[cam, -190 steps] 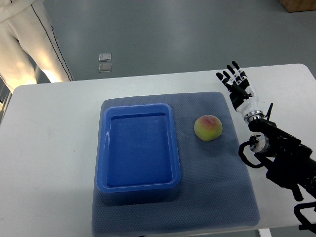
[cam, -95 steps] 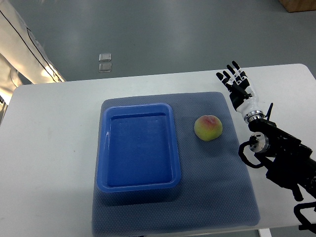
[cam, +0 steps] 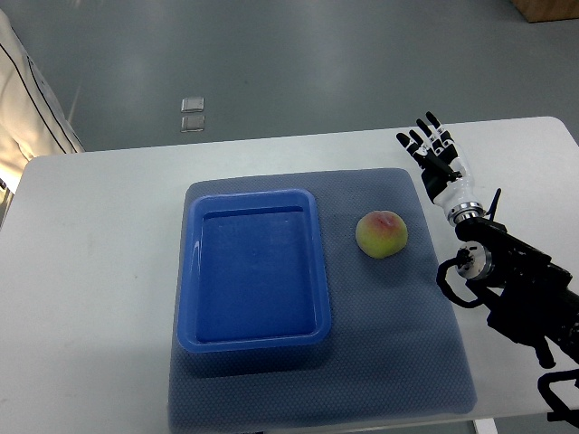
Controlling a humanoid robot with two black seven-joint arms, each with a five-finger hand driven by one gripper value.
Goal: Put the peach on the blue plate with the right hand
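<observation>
Blue plate (cam: 254, 333) sits empty on the grey mat (cam: 398, 353), left of the peach (cam: 381, 234). Right hand (cam: 433, 157) hovers beyond the peach, fingers spread, holding nothing. Bring it over the peach, close gently; it may roll.

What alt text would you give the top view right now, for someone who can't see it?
A peach sits on a grey mat just right of an empty blue plate, a shallow rectangular tray, on a white table. The robot's right hand hovers open beyond the peach, touching nothing. A person's white clothing shows at the top left corner.
</observation>
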